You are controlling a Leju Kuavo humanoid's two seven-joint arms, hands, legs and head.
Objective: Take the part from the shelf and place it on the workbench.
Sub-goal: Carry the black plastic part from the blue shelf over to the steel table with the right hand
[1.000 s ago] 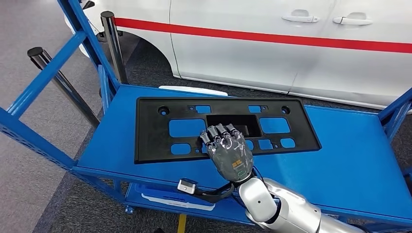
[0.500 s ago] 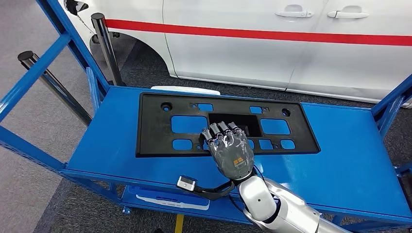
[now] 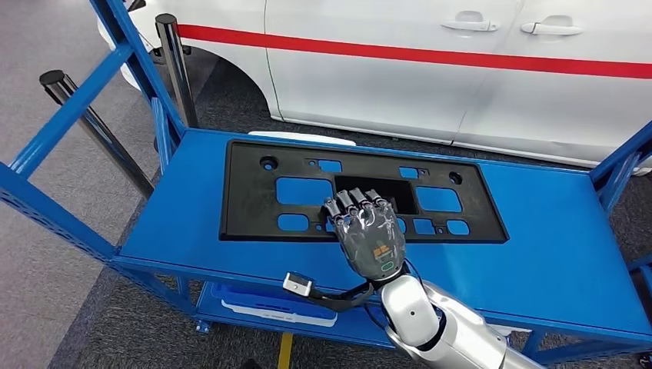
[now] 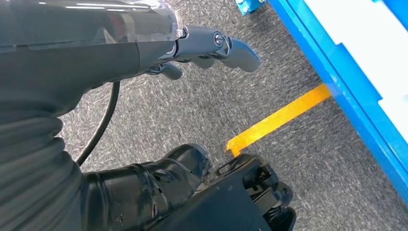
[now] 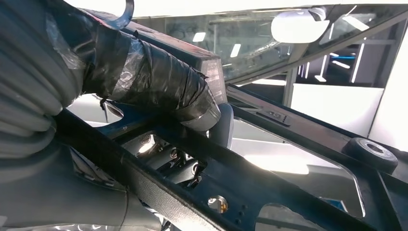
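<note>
A flat black plastic part [image 3: 254, 200] with several cut-outs is held in the air above the top deck of the blue shelf [image 3: 553, 254]. My right hand [image 3: 369, 234] reaches over its near edge, with the fingers curled into the central rectangular opening. In the right wrist view the taped thumb [image 5: 159, 84] presses on one side of a bar of the part [image 5: 298, 192] and the fingers lie on the other side, so the hand grips it. My left hand [image 4: 202, 43] hangs over the grey floor with its fingers apart and holds nothing.
A white car with a red stripe [image 3: 430, 77] stands close behind the shelf. Two black posts [image 3: 173, 61] rise at the left beside the blue frame bars [image 3: 69, 115]. A white and blue item [image 3: 269, 304] lies on the lower deck. A yellow floor line [image 4: 279, 118] runs by the shelf base.
The whole picture has shifted a little, so the camera moved. My right hand keeps the same grip on the part, which is still held in the air above the shelf.
</note>
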